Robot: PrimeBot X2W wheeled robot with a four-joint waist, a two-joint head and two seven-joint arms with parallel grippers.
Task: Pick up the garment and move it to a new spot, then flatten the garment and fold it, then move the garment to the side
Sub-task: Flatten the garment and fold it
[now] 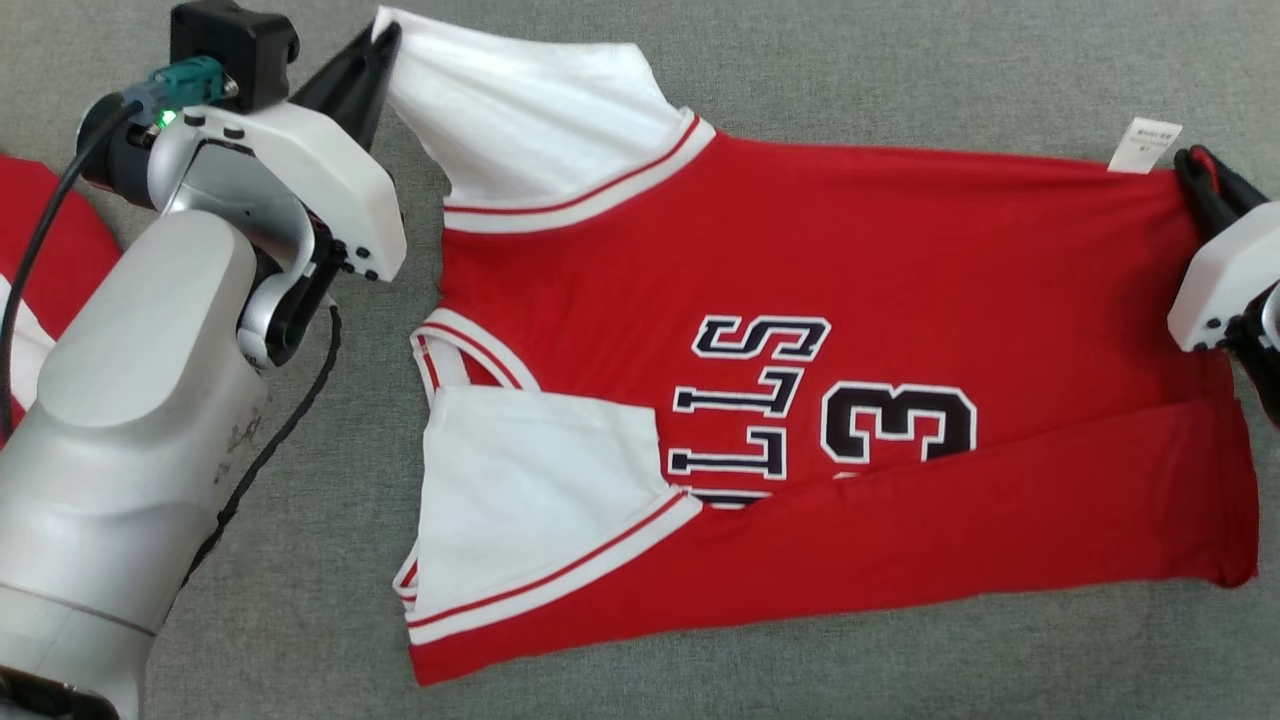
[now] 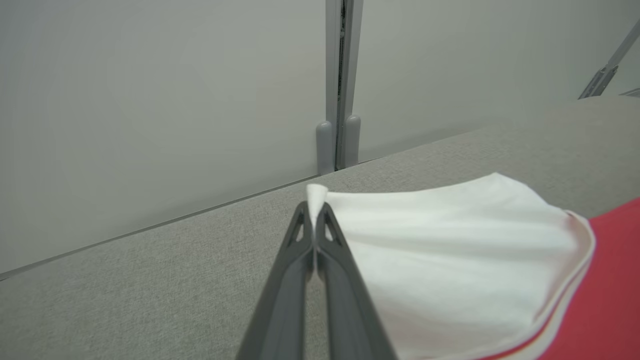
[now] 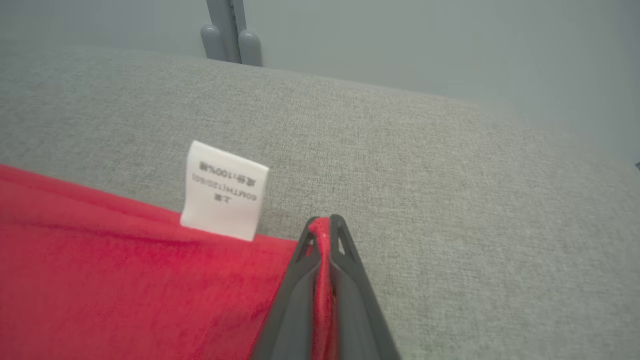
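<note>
Step in hand: the fold. The left gripper (image 2: 314, 216) is clamped on the tip of the white sleeve (image 2: 450, 250). The right gripper (image 3: 325, 227) is clamped on the red hem corner, with the care label (image 3: 223, 190) just beside its jaws. The garment (image 1: 900, 300) lies stretched between the two grips, one long edge already turned over.

Judged next: raise both corners together and carry them across evenly.

Surface: grey woven fabric (image 1: 800, 60), flat. Pale wall panels (image 2: 150, 100) stand beyond the jaws.

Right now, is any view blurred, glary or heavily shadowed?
Head view: even light, no glare, jersey lettering crisp. Left wrist view: white sleeve sharp, fingers soft near the lens. Right wrist view: care label legible, jersey blurred at lower left.
</note>
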